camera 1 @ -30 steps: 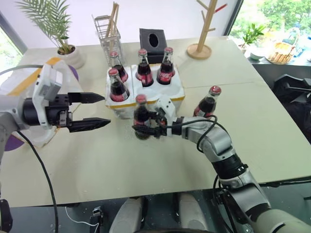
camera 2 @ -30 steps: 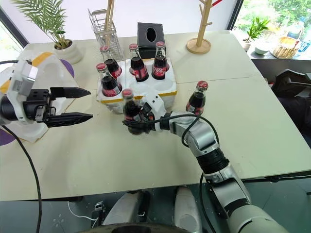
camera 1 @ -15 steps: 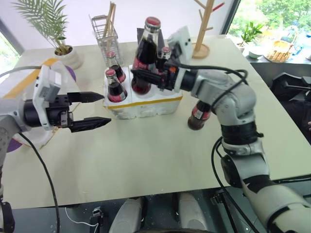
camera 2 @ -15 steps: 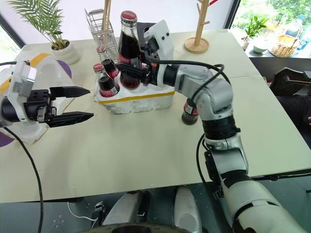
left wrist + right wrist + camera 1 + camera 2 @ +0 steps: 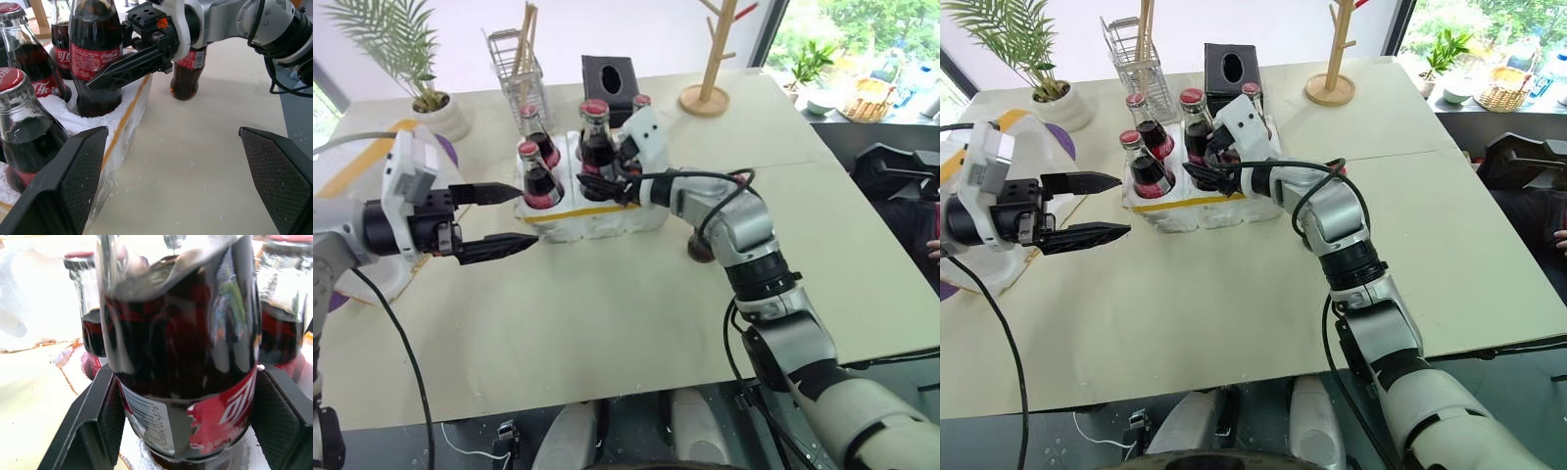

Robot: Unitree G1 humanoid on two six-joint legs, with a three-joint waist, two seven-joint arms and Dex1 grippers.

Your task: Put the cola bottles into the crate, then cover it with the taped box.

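The crate [image 5: 607, 217], low white foam with a yellow band, stands mid-table with several cola bottles upright in its wells. My right gripper [image 5: 604, 183] is shut on one more cola bottle [image 5: 597, 142], level across its label; in the left wrist view this bottle [image 5: 94, 48] has its base in a front well. Another bottle [image 5: 187, 73] stands on the table just right of the crate, partly behind my right arm. My left gripper [image 5: 529, 213] hovers open and empty left of the crate. The taped box [image 5: 352, 157] lies at the far left, behind my left hand.
Behind the crate are a wire rack [image 5: 514, 59], a black tissue box [image 5: 607, 73] and a wooden tree stand [image 5: 705, 93]. A potted plant [image 5: 426, 98] sits back left. The table's right edge runs past a wicker basket [image 5: 867, 103].
My right gripper lifted its cola bottle off the table in front of the crate, swung it high over the crate, then lowered it into a front well. The left gripper stayed put.
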